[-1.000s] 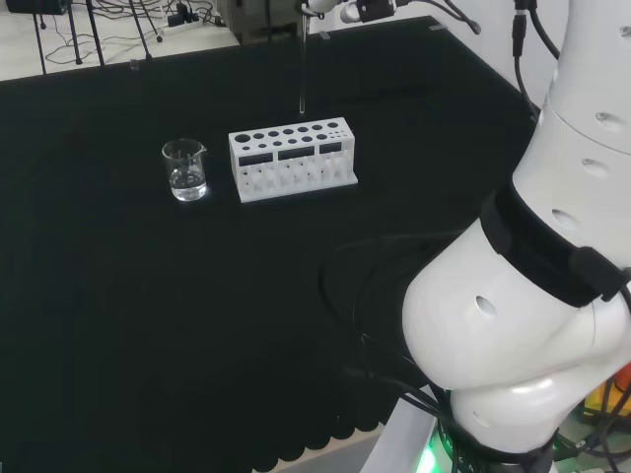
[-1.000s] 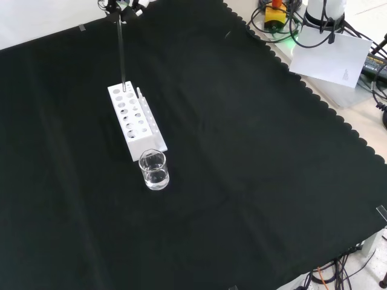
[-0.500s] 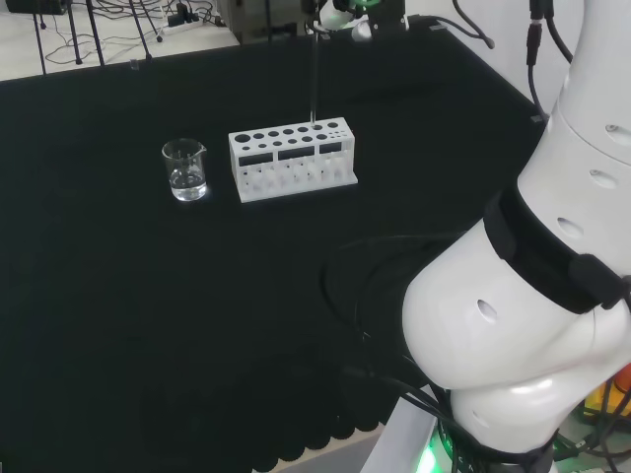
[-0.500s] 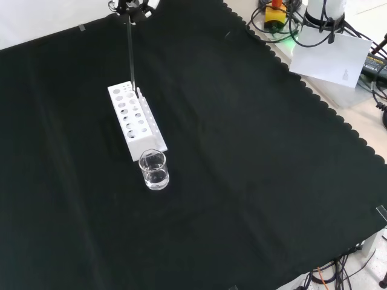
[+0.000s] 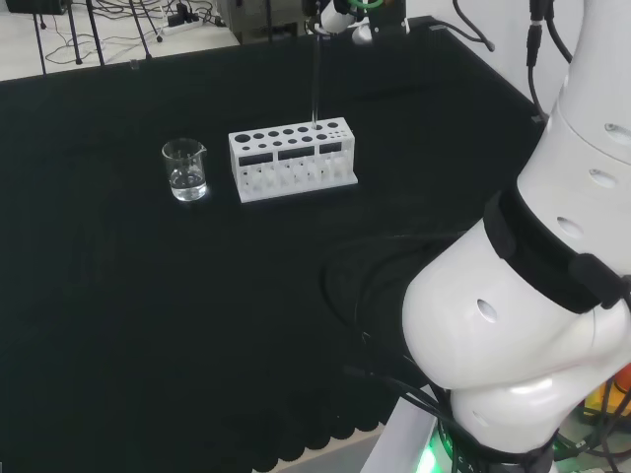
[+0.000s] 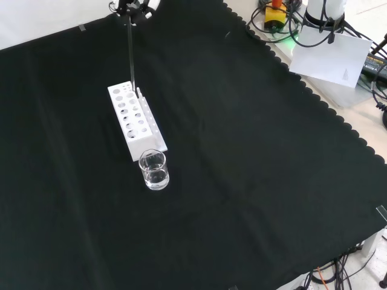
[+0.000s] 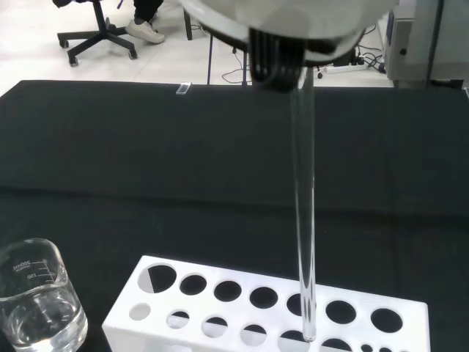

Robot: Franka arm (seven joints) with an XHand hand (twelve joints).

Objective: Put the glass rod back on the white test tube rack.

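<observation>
Since a second ago the hand (image 5: 340, 14) carries the glass rod (image 5: 315, 79) rightward in the head view, its lower tip now over the white test tube rack (image 5: 292, 158) instead of behind it.

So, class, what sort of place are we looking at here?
Most likely a robotics lab set up for chemistry-bench work. A robot hand holds a glass rod upright over a white test tube rack, a beaker of clear liquid stands beside the rack, and black cloth covers the bench.

One glass rod (image 7: 303, 220), one white test tube rack (image 5: 292, 159), one beaker (image 5: 185, 169).
</observation>
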